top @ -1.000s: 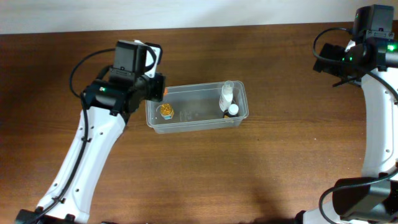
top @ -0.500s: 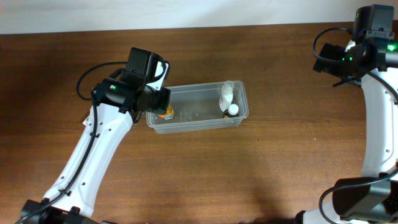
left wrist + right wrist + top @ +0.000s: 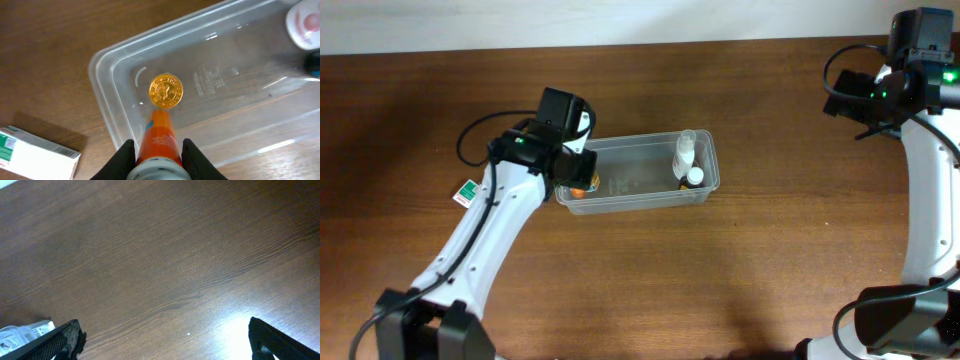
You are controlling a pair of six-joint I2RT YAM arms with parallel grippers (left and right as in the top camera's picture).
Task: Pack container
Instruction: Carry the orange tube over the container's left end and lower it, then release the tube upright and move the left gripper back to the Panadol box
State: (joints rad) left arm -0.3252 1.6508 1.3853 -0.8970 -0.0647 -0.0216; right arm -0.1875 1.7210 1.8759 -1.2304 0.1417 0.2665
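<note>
The container (image 3: 638, 176) is a clear, shallow tub at the table's middle; it also shows in the left wrist view (image 3: 235, 85). My left gripper (image 3: 159, 146) is shut on an orange bottle (image 3: 160, 132) with a whitish cap (image 3: 166, 91). The bottle points down into the tub's left end, and overhead only a bit of it (image 3: 578, 191) shows under the gripper (image 3: 572, 172). A white bottle (image 3: 685, 150) and a small white-capped bottle (image 3: 693, 177) stand in the tub's right end. My right gripper (image 3: 165, 340) is open over bare wood at the far right.
A small white and green box (image 3: 466, 191) lies on the table left of the tub, also in the left wrist view (image 3: 35, 152). The right arm (image 3: 920, 60) stands at the table's far right edge. A scrap of clear plastic (image 3: 25, 330) shows at the right wrist view's lower left.
My left gripper has moved down over the tub's left end, carrying the orange bottle, and now covers most of it from above. The right arm has not moved.
</note>
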